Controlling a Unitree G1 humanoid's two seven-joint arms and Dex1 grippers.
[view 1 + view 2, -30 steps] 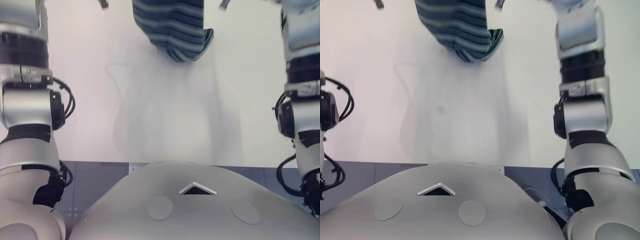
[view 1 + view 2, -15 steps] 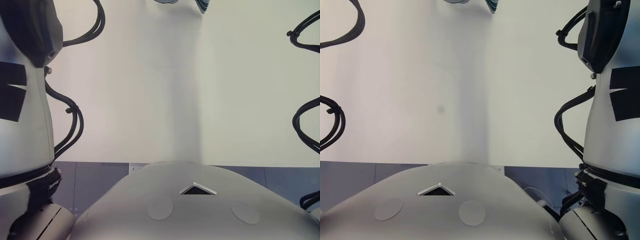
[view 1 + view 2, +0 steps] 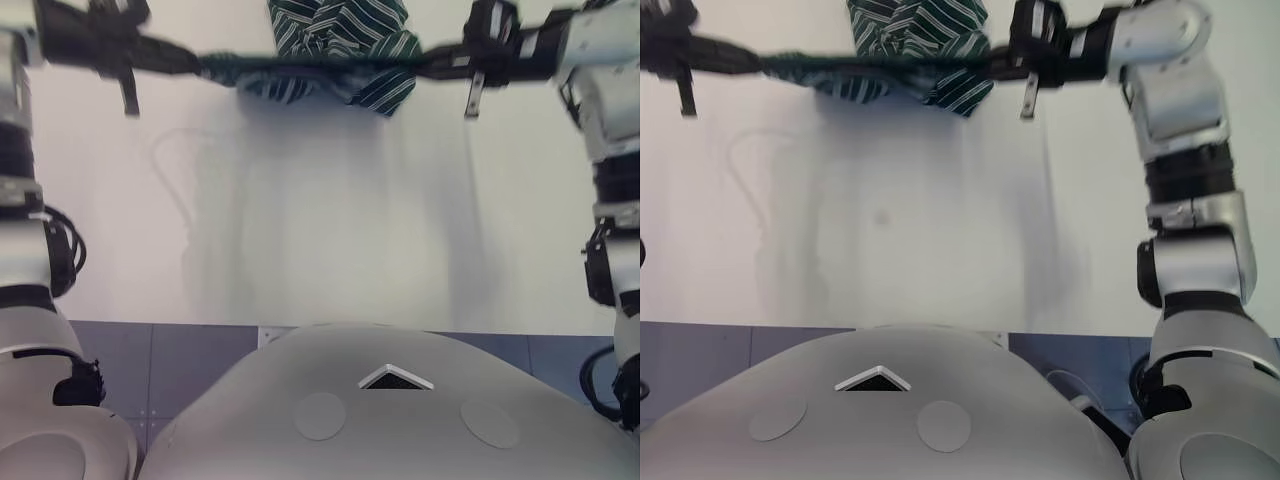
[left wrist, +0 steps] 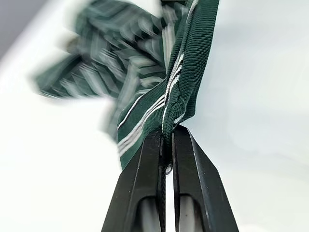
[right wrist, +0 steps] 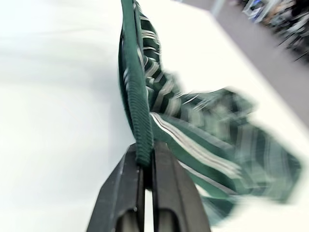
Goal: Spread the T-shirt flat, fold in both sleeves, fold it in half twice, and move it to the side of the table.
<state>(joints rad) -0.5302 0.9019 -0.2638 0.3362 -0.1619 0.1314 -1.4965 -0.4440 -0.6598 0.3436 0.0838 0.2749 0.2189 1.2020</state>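
Green white-striped knit T-shirt (image 3: 330,40) stretched at twelve o'clock over the white table (image 3: 330,230); left gripper (image 4: 167,137) and right gripper (image 5: 144,153) pinch its ribbed edge tight.

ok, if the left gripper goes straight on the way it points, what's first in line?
The T-shirt it grips: the left gripper points along the taut edge into the bunched fabric. The right gripper looks roughly in line beyond, depth unclear.

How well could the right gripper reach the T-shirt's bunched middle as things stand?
Probably not yet: the right gripper is shut on the ribbed edge of the T-shirt, the left gripper on its other end, stretching it over the table. Nothing blocks the way, but it must let go first.
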